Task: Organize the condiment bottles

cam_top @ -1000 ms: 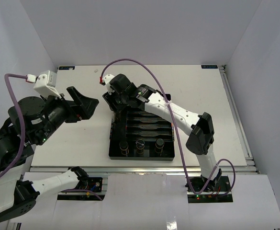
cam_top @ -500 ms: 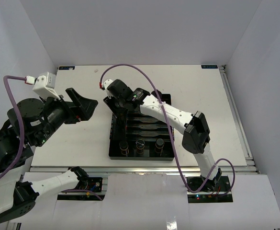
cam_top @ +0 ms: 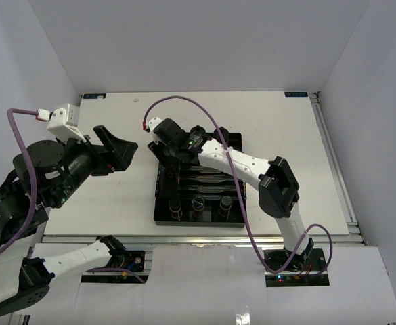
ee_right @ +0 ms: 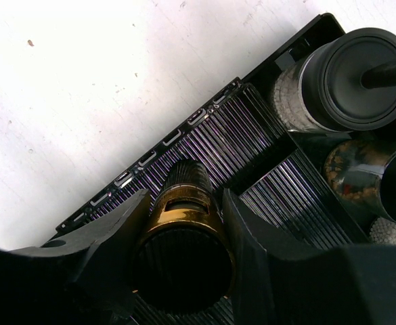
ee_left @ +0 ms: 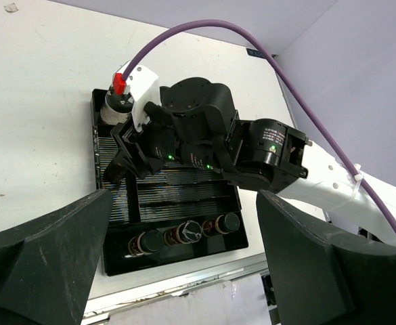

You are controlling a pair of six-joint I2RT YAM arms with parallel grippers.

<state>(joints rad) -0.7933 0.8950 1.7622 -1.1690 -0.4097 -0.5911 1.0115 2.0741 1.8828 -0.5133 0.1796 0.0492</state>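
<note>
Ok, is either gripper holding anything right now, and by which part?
The right gripper clamps a slim dark bottle across its body, below the ribbed cap; the left gripper is open and empty.

Bright, even overhead light, soft shadows on the white table (cam_top: 286, 135), wrist-view foregrounds dark and blurred.

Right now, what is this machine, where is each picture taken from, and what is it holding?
These are two robot arms bolted to a white table. One picture looks down from above; the other two come from a camera on each wrist. In the middle sits a black ridged tray with three small bottles along its near edge. The right pincer is shut on a dark bottle with a gold band, over the tray. The left pincer hangs open and empty off to the side.
</note>
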